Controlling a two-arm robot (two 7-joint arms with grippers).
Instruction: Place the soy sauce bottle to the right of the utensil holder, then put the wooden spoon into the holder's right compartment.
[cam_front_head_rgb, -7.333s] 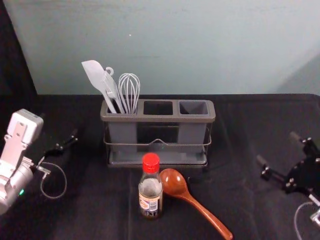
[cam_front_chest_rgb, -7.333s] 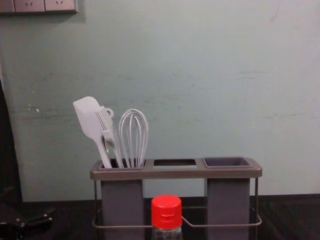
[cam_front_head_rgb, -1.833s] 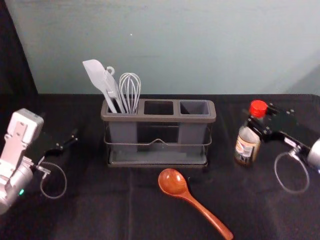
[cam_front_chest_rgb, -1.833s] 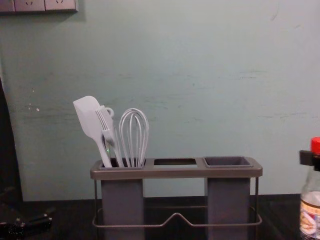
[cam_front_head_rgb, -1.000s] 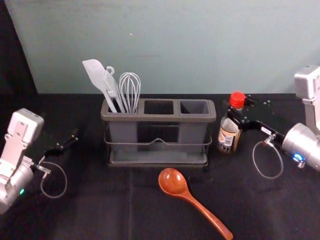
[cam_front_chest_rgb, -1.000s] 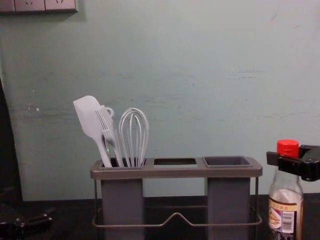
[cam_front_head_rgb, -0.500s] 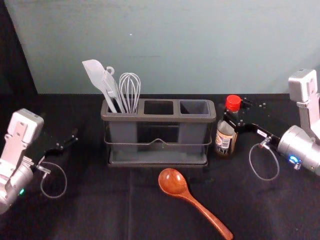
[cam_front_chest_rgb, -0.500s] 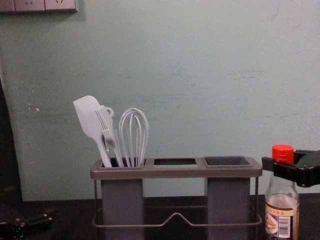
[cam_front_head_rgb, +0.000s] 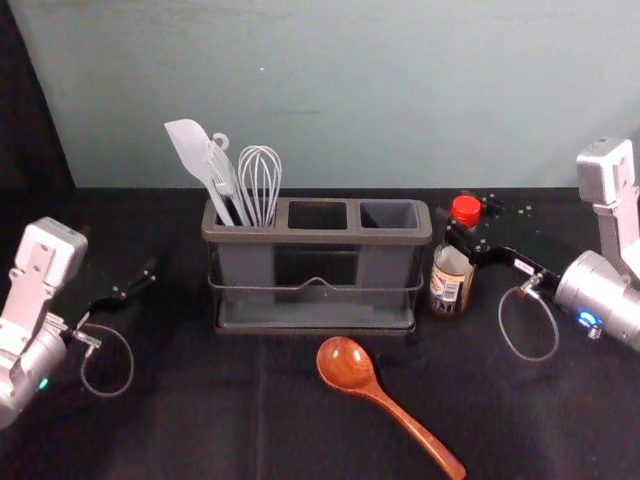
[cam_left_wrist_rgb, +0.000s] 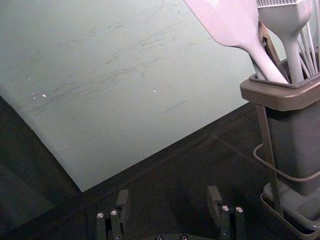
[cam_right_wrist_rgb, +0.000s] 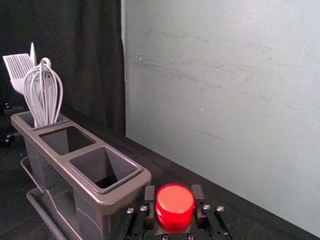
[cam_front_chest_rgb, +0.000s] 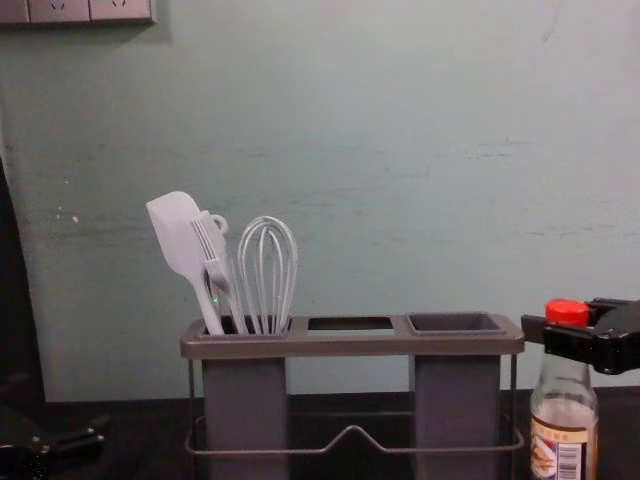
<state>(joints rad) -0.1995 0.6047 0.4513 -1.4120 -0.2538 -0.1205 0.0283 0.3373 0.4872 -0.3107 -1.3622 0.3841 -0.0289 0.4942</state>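
We can't tell if our black right gripper (cam_right_wrist_rgb: 173, 194), round the red-capped glass bottle (cam_front_chest_rgb: 564, 412) probably for balance beside the grey plastic holder (cam_front_head_rgb: 315, 237), is pinching; black left gripper (cam_left_wrist_rgb: 169, 197)'s parked far left, fingers spread.

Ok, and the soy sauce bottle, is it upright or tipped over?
Upright: in the chest view the soy sauce bottle has its red cap on top, with the neck and label below it.

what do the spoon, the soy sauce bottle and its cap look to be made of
Spoon: wood, probably lacquered, from its reddish-brown tone and glossy highlights.
Soy sauce bottle: smooth, clear glass or perhaps plastic, see-through above the label.
Cap: likely plastic, being evenly red with a slight shine.
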